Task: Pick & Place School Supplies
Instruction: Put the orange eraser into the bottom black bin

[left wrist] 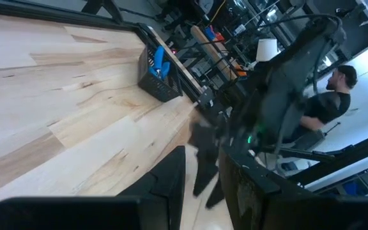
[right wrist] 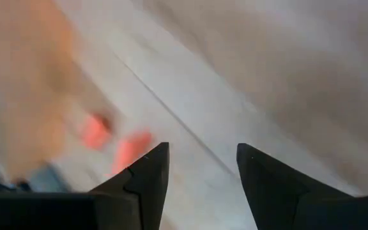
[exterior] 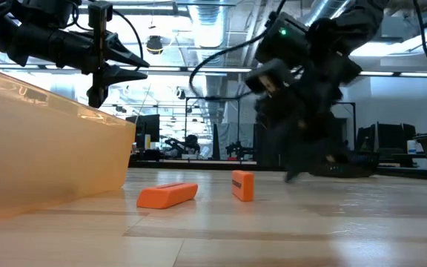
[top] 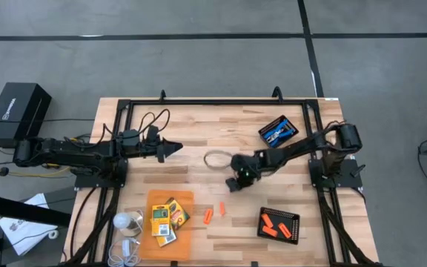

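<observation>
Crayon boxes (top: 167, 220) bear print (illegible, perhaps brand); right gripper (top: 233, 183) empty.

You're in a robotics lab or industrial workshop. A bare concrete floor (top: 199, 52) with dark seams fills the top of the high view. In the low view, exposed ceiling ducts (exterior: 221, 22) run across the top, and more rigs (exterior: 191, 144) stand at centre. A person (left wrist: 328, 102) stands at the left wrist view's right.

No lettering legible anywhere; crayon boxes' (top: 167, 220) print too small.
</observation>
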